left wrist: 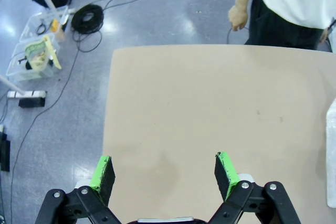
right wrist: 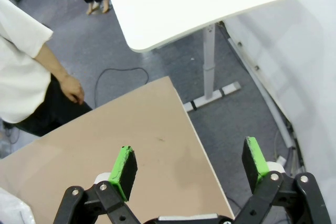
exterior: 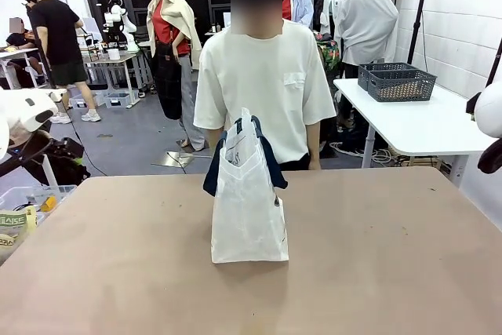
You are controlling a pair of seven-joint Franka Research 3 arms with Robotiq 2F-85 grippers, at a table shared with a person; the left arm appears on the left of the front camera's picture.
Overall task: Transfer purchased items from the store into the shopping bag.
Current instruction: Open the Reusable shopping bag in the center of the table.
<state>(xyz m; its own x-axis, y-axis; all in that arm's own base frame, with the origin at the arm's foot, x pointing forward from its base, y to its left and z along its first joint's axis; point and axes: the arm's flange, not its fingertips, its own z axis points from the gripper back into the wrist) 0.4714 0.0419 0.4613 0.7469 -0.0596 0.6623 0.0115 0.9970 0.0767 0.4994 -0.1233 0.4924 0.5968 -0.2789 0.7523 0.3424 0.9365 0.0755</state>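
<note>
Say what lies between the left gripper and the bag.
Bare table between the left gripper and the bag, per the left wrist view.

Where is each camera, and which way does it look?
Front view: between the arms, facing across the table at the shopping bag and person; arm bits at both edges.
Left wrist view: over a table corner, looking down; open left claw below.
Right wrist view: over another corner, looking down; open right claw below.
Shared: wrist views both catch the table and person's hand.

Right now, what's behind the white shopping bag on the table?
A person in a white T-shirt stands behind the translucent whitish plastic bag with navy handles; it hides their waist.
</note>
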